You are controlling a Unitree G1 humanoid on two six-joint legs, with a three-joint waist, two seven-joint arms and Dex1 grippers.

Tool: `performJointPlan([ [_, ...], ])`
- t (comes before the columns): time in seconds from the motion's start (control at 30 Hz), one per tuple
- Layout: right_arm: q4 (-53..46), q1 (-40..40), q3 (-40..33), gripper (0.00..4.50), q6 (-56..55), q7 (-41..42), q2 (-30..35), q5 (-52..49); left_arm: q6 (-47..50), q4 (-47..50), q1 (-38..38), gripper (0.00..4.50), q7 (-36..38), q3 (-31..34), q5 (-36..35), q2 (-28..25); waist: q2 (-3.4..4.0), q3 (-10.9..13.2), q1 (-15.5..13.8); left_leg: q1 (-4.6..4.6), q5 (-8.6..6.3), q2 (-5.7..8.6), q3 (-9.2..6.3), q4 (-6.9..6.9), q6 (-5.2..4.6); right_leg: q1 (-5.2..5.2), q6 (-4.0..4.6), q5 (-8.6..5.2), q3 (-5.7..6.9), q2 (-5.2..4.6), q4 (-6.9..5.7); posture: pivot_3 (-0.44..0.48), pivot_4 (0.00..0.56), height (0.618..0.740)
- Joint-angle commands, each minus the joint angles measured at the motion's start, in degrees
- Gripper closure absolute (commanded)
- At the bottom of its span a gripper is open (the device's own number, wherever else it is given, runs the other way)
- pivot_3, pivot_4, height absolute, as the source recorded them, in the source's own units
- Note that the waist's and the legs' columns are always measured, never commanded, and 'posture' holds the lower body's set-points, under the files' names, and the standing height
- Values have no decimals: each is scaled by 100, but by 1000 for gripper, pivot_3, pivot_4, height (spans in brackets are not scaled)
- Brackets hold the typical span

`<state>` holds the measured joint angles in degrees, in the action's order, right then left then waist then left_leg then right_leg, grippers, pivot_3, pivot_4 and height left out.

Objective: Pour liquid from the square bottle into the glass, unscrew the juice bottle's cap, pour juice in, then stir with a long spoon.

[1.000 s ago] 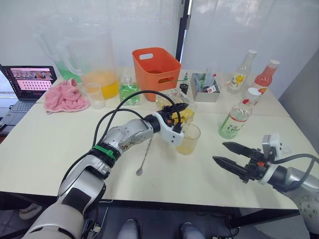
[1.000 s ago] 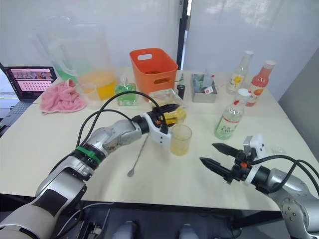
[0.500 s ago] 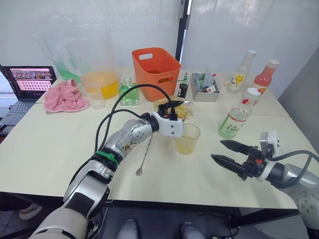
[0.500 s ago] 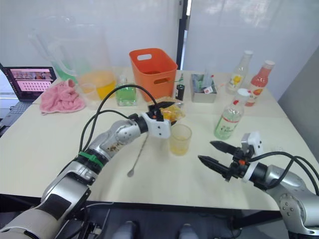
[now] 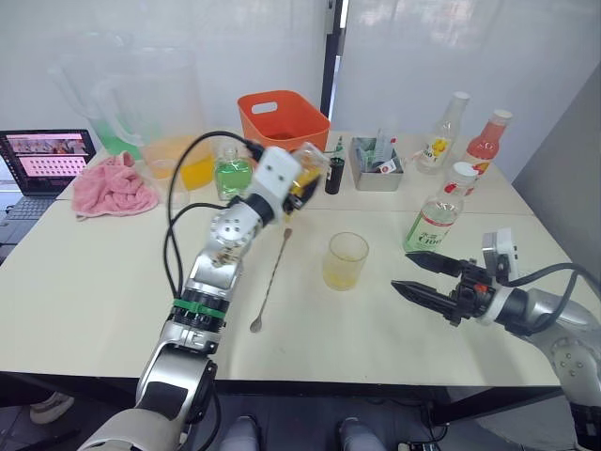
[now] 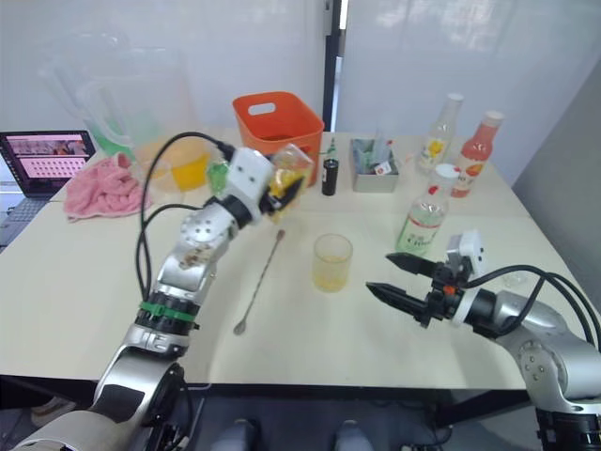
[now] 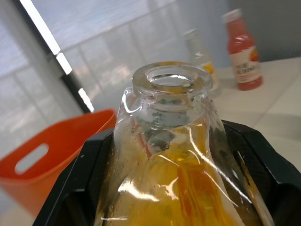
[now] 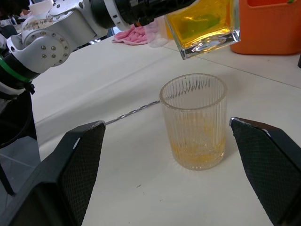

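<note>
right gripper (image 5: 421, 277), fingers spread and empty at lower right, sits nearer the upright juice bottle (image 5: 437, 221); left fingers (image 7: 91, 174) clamp the square bottle (image 5: 305, 174).

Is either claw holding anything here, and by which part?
The left claw grips the square bottle by its body, below the neck. The right claw is open and holds nothing.

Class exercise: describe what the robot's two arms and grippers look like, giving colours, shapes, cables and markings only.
Both arms are silver-grey metal with rounded joints. The left arm wears a green band, carries looping black cables and ends in a white wrist block. The right arm trails black cables to the right gripper, whose black, pointed jaws sit below a small white module.
</note>
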<state>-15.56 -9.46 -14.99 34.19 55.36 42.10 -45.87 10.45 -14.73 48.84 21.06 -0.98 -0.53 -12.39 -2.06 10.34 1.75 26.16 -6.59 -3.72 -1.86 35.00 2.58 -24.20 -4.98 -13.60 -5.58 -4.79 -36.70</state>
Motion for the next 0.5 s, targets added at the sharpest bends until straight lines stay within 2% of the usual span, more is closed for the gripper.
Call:
performJointPlan([
  [0.03,-32,-125,43,26,24,115,-3,-68,594,800,108,1701,-628,760,-386,-50,0,0,-3,0,0,1,-1,1,0,1,2,1,0,0,0,0,150,725],
  [0.17,-31,-174,139,26,50,166,-23,-91,1052,967,-35,1701,-920,1080,-459,-219,0,0,-15,0,0,1,-3,2,0,3,3,2,3,0,-1,0,150,725],
  [0.5,-201,-183,276,26,26,4,-280,-79,1303,983,-593,1701,-1338,1599,-544,-644,-4,2,-99,3,0,2,-4,4,2,3,7,4,5,0,5,0,150,725],
])
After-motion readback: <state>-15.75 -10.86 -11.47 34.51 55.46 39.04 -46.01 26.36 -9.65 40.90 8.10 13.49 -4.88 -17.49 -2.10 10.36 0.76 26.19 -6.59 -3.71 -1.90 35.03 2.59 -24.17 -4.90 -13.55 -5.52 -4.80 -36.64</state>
